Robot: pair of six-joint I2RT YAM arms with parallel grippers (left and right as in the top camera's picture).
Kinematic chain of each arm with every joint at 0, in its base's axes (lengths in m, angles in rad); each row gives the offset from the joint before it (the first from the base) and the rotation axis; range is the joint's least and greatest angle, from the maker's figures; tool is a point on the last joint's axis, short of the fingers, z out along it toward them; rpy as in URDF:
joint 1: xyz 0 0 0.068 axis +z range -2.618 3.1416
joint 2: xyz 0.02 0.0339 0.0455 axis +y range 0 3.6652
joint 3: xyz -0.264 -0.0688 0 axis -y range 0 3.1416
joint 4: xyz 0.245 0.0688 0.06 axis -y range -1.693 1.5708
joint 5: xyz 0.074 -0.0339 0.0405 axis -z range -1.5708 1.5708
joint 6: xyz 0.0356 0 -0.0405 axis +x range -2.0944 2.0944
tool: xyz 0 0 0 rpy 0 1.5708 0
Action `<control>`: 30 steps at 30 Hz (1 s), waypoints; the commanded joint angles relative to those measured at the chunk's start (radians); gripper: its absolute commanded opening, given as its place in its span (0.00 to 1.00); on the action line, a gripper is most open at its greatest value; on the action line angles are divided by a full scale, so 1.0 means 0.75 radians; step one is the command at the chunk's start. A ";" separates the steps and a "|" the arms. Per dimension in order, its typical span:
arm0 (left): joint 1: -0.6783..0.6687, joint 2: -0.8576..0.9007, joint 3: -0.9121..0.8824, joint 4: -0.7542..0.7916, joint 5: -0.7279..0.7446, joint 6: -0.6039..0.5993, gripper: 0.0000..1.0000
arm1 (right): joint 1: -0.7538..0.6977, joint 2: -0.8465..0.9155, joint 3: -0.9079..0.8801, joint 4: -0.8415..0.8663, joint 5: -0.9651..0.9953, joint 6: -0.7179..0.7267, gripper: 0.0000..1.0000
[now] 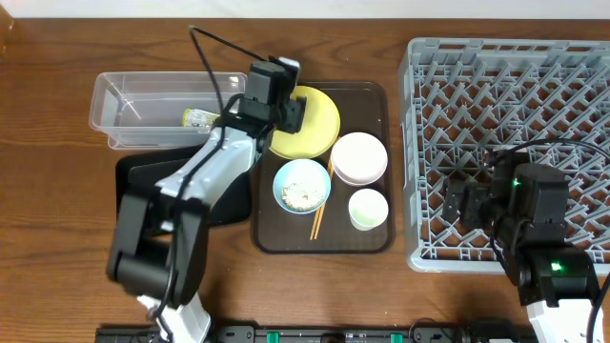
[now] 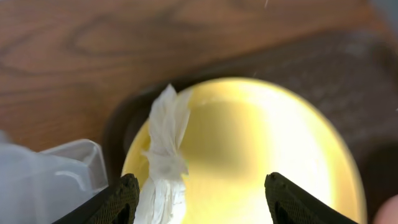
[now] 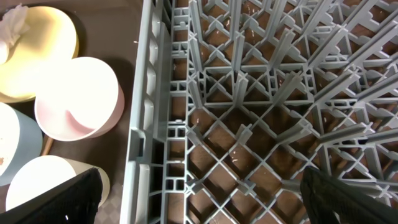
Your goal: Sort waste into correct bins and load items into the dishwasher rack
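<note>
Left gripper (image 2: pixel 202 200) is spread wide at the bottom of the wrist frame, hanging over the yellow plate (image 2: pixel 261 155). Nothing is pinched. The crumpled white tissue (image 2: pixel 165 146) lies on the plate's left edge, just inside the left finger (image 2: pixel 118 202). Overhead, the plate sits upper-centre on the brown tray (image 1: pixel 286 233). Right gripper (image 3: pixel 202 199), spread too, hovers over the grey rack (image 3: pixel 249 93).

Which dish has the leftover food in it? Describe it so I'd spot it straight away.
Just left of the big grey rack lies a dark-brown tray of dishes. On the tray's left side, below the yellow plate in the overhead view, sits the light-blue bowl. It is the only blue dish and the only one holding white scraps, with chopsticks beside its right edge.
</note>
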 commanded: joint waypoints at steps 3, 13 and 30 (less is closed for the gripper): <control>0.004 0.105 -0.008 0.012 -0.060 0.082 0.68 | -0.016 0.001 0.030 -0.004 -0.011 0.006 0.99; 0.004 0.199 -0.008 -0.019 -0.062 0.079 0.58 | -0.016 0.001 0.030 -0.005 -0.011 0.006 0.99; 0.004 -0.002 -0.008 -0.166 -0.047 -0.057 0.06 | -0.016 0.001 0.030 -0.020 -0.010 0.006 0.99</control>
